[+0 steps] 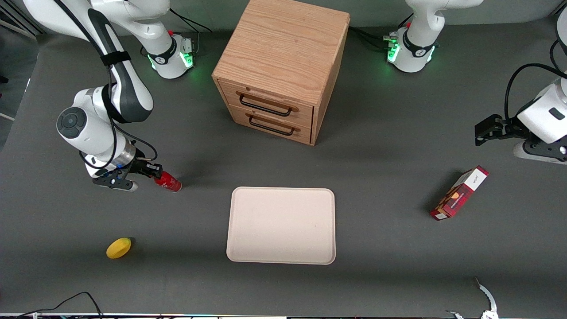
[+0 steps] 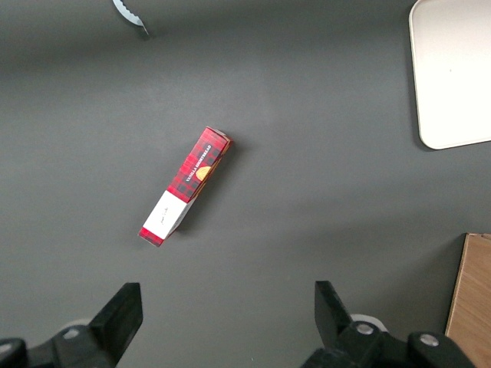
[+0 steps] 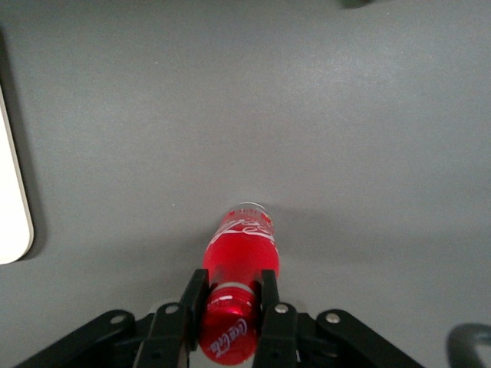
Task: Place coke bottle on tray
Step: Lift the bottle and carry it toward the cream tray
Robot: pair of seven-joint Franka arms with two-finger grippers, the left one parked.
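Note:
The coke bottle point(image 1: 168, 181) is small, glossy red, with a red cap and white lettering. It leans at a tilt low over the grey table, toward the working arm's end, beside the tray. My right gripper point(image 1: 153, 173) is shut on its neck just under the cap. In the right wrist view the two black fingers point(image 3: 193, 295) press both sides of the neck, and the bottle body point(image 3: 239, 249) points away from the gripper point(image 3: 230, 285). The cream tray point(image 1: 281, 226) lies flat at mid-table with nothing on it; its rim also shows in the right wrist view point(image 3: 11, 207).
A wooden two-drawer cabinet point(image 1: 279, 66) stands farther from the front camera than the tray. A yellow fruit point(image 1: 118, 247) lies nearer the front camera than the bottle. A red-and-white box point(image 1: 460, 192) lies toward the parked arm's end, also in the left wrist view point(image 2: 186, 186).

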